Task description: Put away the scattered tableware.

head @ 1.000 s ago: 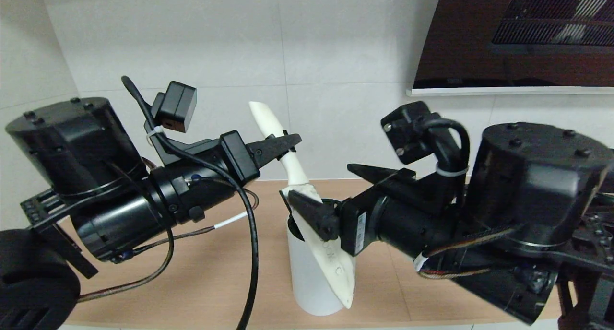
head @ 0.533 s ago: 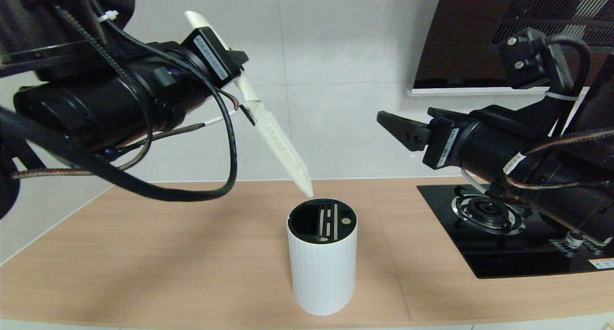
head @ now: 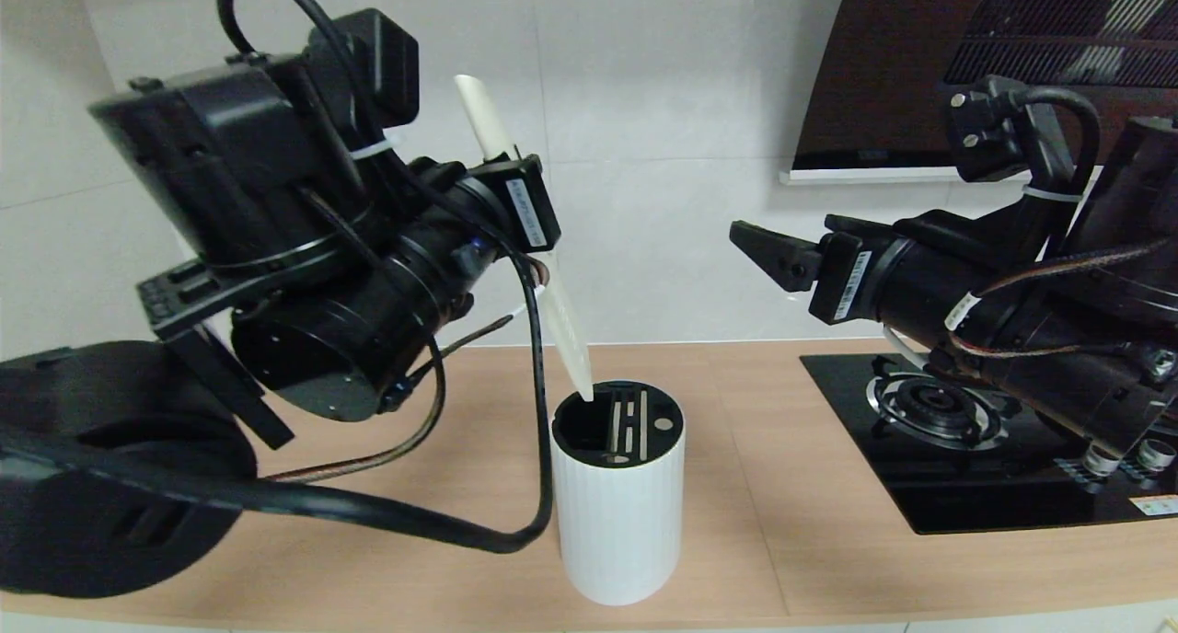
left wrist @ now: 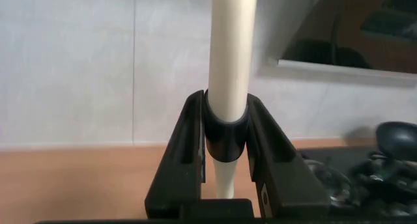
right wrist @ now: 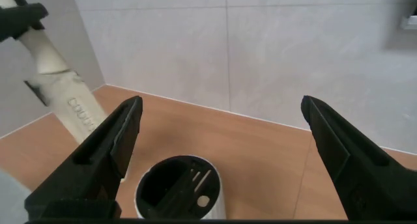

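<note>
While its tip sits at the rim of the white slotted holder's (head: 618, 513) open top, the white knife (head: 563, 328) hangs steeply tilted, handle uppermost. The left gripper (left wrist: 225, 129) is clamped on that handle, above and to the left of the holder. The holder stands upright on a wooden countertop (head: 368, 523). To the right, the right gripper (right wrist: 221, 105) hovers with jaws spread wide and empty, above a black gas stove (head: 929, 408).

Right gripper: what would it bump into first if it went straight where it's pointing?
Probably the tiled wall: the right gripper aims over the white holder, with the knife off to one side. Depth is unclear.
</note>
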`<state>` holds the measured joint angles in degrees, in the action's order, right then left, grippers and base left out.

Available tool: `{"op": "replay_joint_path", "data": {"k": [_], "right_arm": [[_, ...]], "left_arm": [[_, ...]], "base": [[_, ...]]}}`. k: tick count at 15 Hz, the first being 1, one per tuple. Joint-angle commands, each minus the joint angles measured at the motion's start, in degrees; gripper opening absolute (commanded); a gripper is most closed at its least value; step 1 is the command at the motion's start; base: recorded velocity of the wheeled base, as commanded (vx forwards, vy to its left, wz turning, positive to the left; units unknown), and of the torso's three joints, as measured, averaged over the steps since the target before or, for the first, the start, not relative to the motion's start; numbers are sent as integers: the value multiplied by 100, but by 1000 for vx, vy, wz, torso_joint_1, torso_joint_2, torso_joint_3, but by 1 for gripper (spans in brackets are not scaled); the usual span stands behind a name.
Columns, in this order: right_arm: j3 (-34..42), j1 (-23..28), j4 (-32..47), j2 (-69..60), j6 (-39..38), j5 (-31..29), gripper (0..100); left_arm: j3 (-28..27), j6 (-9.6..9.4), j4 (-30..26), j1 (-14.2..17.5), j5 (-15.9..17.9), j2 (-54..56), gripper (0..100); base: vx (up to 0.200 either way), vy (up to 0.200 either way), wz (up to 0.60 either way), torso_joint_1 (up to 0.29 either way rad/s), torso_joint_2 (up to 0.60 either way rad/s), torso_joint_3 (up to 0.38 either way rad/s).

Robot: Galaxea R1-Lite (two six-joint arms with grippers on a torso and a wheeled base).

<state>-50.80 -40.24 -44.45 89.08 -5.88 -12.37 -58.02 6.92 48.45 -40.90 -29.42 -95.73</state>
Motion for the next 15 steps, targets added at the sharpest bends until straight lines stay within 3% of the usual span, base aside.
{"op": "replay_joint_path", "data": {"k": [1,3,15], "right_arm": [[0,-1,-3,48,-1,-2,100],[35,-1,-11,66,8,-2,100],[44,-10,-11,119,8,-2,100]], "left_arm": [[106,-191,253,-67,-231,-552,0],[80,-323,490,-67,-442,-807,0],[115,-279,657,-76,-477,-1272,0]], "base": [[0,0,0,0,0,0],[0,0,0,0,0,0],[0,0,0,0,0,0]]}}
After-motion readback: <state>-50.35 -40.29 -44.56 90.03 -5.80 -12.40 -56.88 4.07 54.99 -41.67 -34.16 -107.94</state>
